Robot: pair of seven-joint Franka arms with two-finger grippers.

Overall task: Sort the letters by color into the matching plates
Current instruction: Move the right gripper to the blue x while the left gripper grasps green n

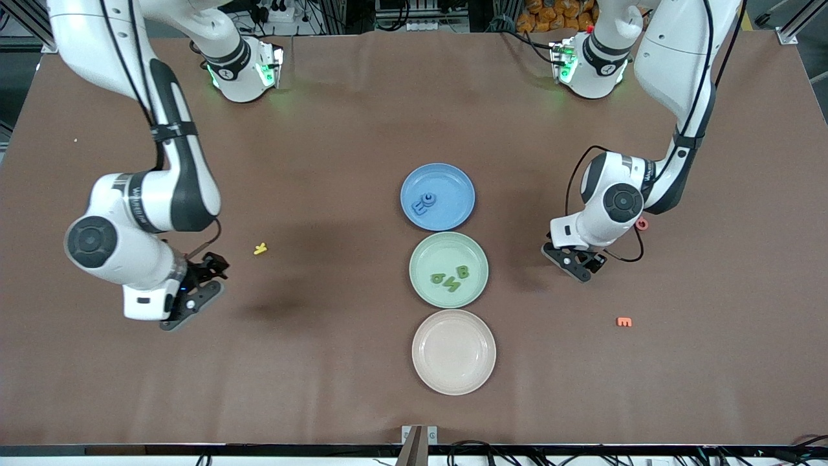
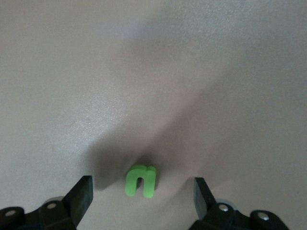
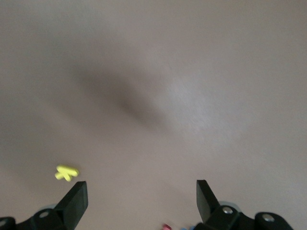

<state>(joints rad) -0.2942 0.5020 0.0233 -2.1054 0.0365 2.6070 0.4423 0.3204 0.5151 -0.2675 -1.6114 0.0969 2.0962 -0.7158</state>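
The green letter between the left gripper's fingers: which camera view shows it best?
The left wrist view: the green letter lies on the table, apart from both fingers of the open left gripper. In the front view the arm hides it. The right wrist view does not show it.

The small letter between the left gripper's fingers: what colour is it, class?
Bright green. The letter shows best in the left wrist view, lying on the table between open fingers.

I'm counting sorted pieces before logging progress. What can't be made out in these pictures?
- Front view: the blue pieces in the blue plate overlap; their count and shapes are too small to tell.
- Front view: the left gripper and its arm hide the green letter; only the left wrist view shows it, between the open fingers.
- Right wrist view: a red piece is cut off by the picture's edge beside the open right gripper.
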